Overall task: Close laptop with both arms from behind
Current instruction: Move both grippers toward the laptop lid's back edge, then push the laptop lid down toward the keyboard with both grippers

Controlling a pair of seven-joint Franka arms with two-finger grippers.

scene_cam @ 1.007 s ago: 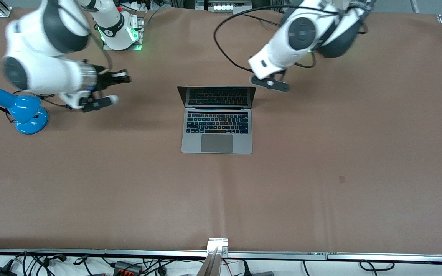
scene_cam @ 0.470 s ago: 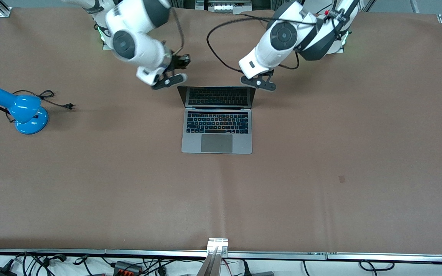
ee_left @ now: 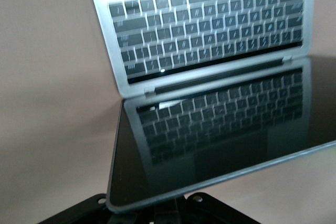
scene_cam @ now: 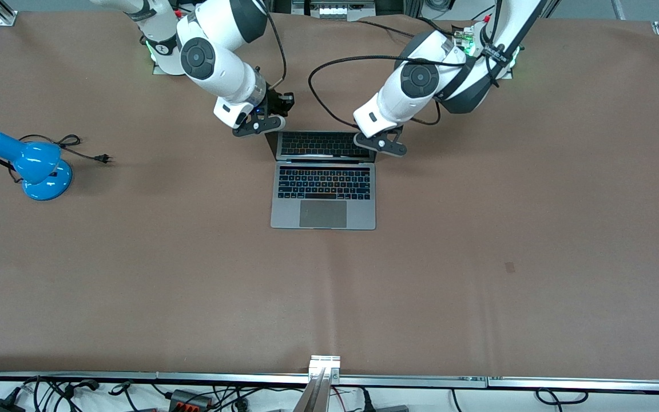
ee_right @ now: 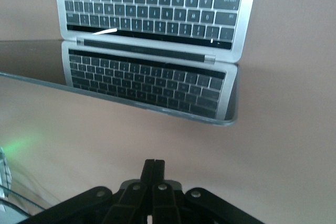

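Note:
The silver-grey laptop (scene_cam: 324, 197) stands open in the middle of the table, its dark screen (scene_cam: 326, 145) facing the front camera. My left gripper (scene_cam: 377, 139) is at the lid's top corner toward the left arm's end. In the left wrist view that lid corner (ee_left: 118, 200) covers the fingertips, and the finger bases look closed together. My right gripper (scene_cam: 280, 110) is shut and empty, just off the lid's other top corner on the arm-base side. The right wrist view shows its shut fingers (ee_right: 155, 167) a short way from the lid edge (ee_right: 157, 109).
A small blue desk lamp (scene_cam: 32, 166) stands toward the right arm's end, its cable and plug (scene_cam: 103, 158) lying on the brown table cover. A black cable (scene_cam: 321, 80) loops over the table near the arm bases. A metal rail (scene_cam: 324, 377) runs along the table's front edge.
The right arm swung from near the lamp to the lid's corner. The left gripper moved down onto the lid's other corner. The lid still stands open.

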